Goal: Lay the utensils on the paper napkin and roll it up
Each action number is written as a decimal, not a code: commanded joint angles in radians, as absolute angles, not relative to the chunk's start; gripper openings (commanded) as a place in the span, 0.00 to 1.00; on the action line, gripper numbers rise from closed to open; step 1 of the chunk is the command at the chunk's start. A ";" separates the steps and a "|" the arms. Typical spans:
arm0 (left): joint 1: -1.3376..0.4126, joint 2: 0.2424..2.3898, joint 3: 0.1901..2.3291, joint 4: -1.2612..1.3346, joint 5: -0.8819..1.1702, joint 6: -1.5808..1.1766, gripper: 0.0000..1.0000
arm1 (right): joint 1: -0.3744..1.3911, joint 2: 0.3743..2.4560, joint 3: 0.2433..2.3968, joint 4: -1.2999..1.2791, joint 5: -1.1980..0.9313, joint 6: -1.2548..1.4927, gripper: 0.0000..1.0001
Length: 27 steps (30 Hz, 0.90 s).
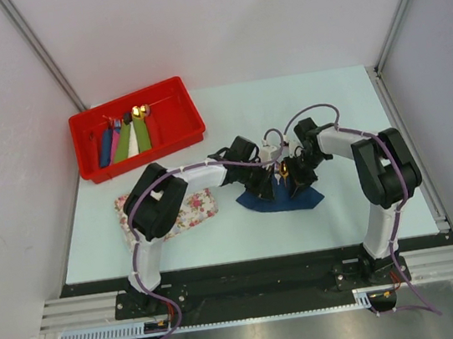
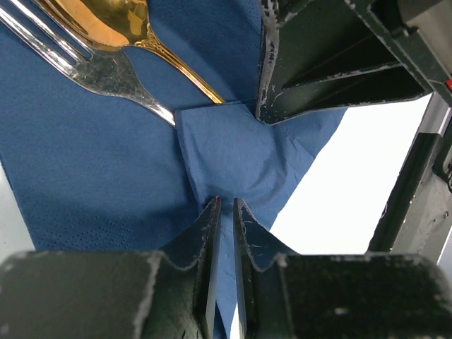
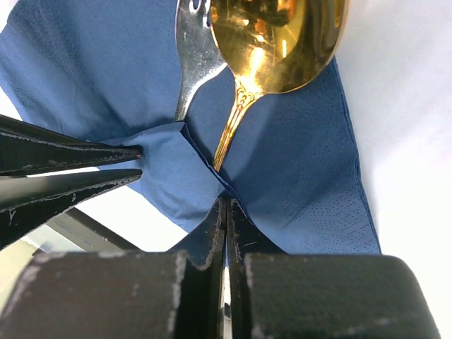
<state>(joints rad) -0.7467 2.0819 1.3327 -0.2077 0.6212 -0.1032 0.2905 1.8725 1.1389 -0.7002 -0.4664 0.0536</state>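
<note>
The navy paper napkin (image 1: 306, 197) lies on the table between both arms, with the gold spoon (image 2: 106, 21) and the silvery fork (image 2: 106, 70) side by side on it. A corner of the napkin (image 2: 233, 152) is folded up over the handle ends. My left gripper (image 2: 226, 203) is shut on this fold, and blue paper shows between its jaws. My right gripper (image 3: 226, 201) is shut on the napkin (image 3: 304, 162) edge just beneath the spoon (image 3: 275, 42) handle, next to the fork (image 3: 194, 49). In the top view the left gripper (image 1: 272, 180) and right gripper (image 1: 293, 174) almost touch.
A red bin (image 1: 179, 130) at the back left holds several coloured rolls (image 1: 125, 140). A pink-flowered cloth (image 1: 194, 209) lies partly under the left arm. White walls enclose the table on three sides.
</note>
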 commanded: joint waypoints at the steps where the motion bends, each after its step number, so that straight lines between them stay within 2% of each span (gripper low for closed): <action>1: -0.736 2.103 1.353 -0.195 0.611 -0.130 0.17 | 0.305 1.904 1.121 -0.635 -0.394 0.084 0.00; 14: -0.730 2.086 1.318 -0.160 0.610 -0.179 0.17 | 0.333 1.876 1.129 -0.630 -0.376 0.150 0.00; 21: -0.703 1.964 1.178 0.166 0.790 -0.296 0.25 | 0.307 1.890 1.108 -0.629 -0.377 0.143 0.00; 27: -0.701 2.002 1.097 0.556 0.943 -0.601 0.34 | 0.281 1.890 1.106 -0.623 -0.411 0.138 0.00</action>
<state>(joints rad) -0.7040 2.0216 1.1351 0.1890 0.7979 -0.3672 0.2890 1.8664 1.1290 -0.6903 -0.4438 0.1467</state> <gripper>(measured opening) 0.328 0.009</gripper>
